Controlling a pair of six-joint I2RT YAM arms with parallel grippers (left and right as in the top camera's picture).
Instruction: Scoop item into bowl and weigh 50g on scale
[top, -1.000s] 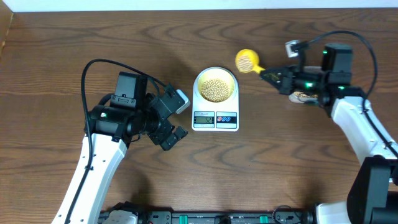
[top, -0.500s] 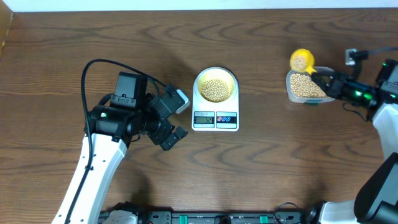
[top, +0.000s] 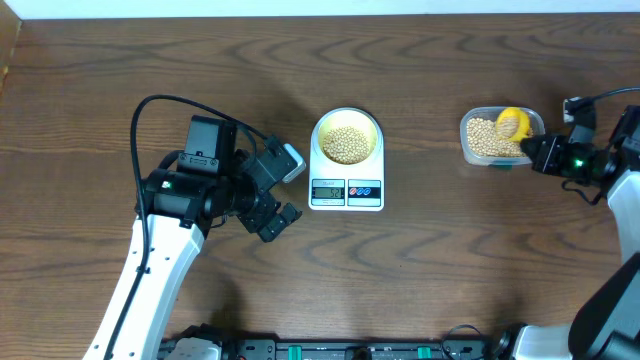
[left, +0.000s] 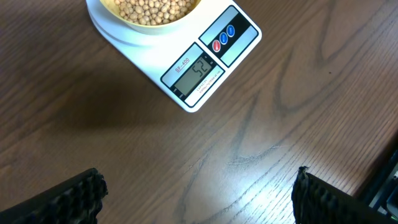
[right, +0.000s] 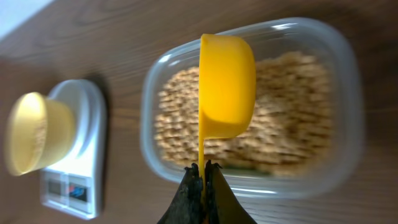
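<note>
The pale yellow bowl (top: 347, 141) holds tan beans (top: 346, 146) and sits on the white scale (top: 346, 189). The scale display (left: 197, 73) reads about 52 in the left wrist view, where the bowl (left: 149, 14) shows at the top edge. My right gripper (top: 541, 152) is shut on the handle of a bright yellow measuring spoon (top: 514, 123). The spoon (right: 226, 84) is tipped on its side over the clear tub of beans (right: 298, 118). My left gripper (top: 278, 214) is open and empty, left of the scale; its fingers (left: 199, 199) frame bare table.
The clear plastic tub (top: 474, 155) with beans stands at the right of the table. The scale (right: 74, 149) and bowl (right: 37, 134) show at the left of the right wrist view. Wood table surface surrounds them.
My right gripper has carried the yellow spoon from beside the scale rightward to the tub and tipped it over the beans there. The left arm has not moved.
</note>
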